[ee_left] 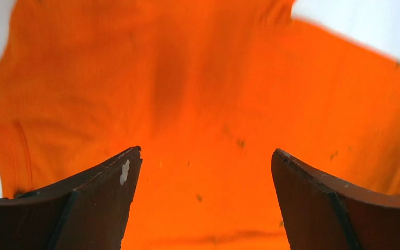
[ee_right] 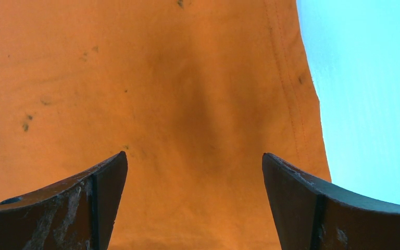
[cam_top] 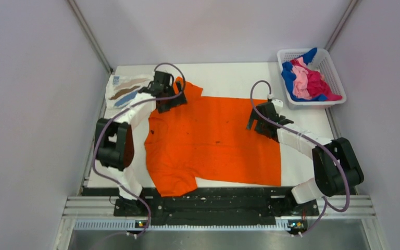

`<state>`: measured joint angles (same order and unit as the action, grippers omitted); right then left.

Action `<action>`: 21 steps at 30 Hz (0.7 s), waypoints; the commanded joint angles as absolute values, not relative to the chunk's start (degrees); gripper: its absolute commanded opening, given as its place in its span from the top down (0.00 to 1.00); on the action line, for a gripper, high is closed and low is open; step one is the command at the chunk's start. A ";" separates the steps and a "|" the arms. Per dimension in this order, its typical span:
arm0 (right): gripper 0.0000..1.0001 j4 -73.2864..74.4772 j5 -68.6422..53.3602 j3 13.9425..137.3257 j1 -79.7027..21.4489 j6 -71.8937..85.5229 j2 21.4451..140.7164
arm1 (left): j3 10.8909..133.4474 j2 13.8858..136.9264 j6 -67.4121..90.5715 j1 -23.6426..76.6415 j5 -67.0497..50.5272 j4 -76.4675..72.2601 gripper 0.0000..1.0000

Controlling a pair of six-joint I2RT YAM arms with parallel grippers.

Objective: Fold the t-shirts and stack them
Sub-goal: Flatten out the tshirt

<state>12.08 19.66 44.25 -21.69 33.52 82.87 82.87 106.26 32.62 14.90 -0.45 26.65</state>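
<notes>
Top external view has the orange shirt [cam_top: 213, 140] spread flat across the middle of the white surface [cam_top: 224, 78]. Its neck points toward the left arm and its hem toward the right arm. Small dark specks dot the cloth.

The left pincer [cam_top: 165, 96] is over the far sleeve of this shirt. Just beyond it, at the far left corner, lies the streaked white shirt [cam_top: 125, 89], folded small. The right pincer [cam_top: 263, 117] is over the far corner of the hem.

At the far right corner stands the basket [cam_top: 297, 51], close to the orange shirt. It holds a bundle made up of a blue shirt [cam_top: 289, 78], a pink shirt [cam_top: 302, 80] and a magenta shirt [cam_top: 323, 86].

On the left wrist view the left pincer [ee_left: 205, 156] stands apart, with only orange shirt [ee_left: 187, 78] showing between its dark fingers [ee_left: 99, 198]. On the right wrist view the right pincer [ee_right: 195, 156] is likewise apart over the orange shirt [ee_right: 135, 78], whose stitched hem edge runs down beside bare surface [ee_right: 370, 104]. Whether either pincer touches the cloth cannot be told.
</notes>
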 commanded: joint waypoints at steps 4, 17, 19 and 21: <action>0.01 9.05 17.26 49.65 -19.95 31.97 89.00 | 75.27 102.71 31.95 16.35 2.40 27.27 0.01; 0.01 9.43 19.42 58.02 -18.32 30.44 101.16 | 91.25 121.32 35.94 15.96 9.77 34.80 0.01; 0.01 9.36 18.85 59.03 -17.74 30.29 102.63 | 93.58 123.83 36.39 15.51 9.82 36.04 0.01; 0.01 9.11 18.09 60.08 -16.94 30.09 104.07 | 94.74 125.28 36.83 14.74 9.82 36.06 0.01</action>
<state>10.15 19.22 57.52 -18.70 30.74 100.92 91.83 121.12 35.31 16.27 8.21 33.41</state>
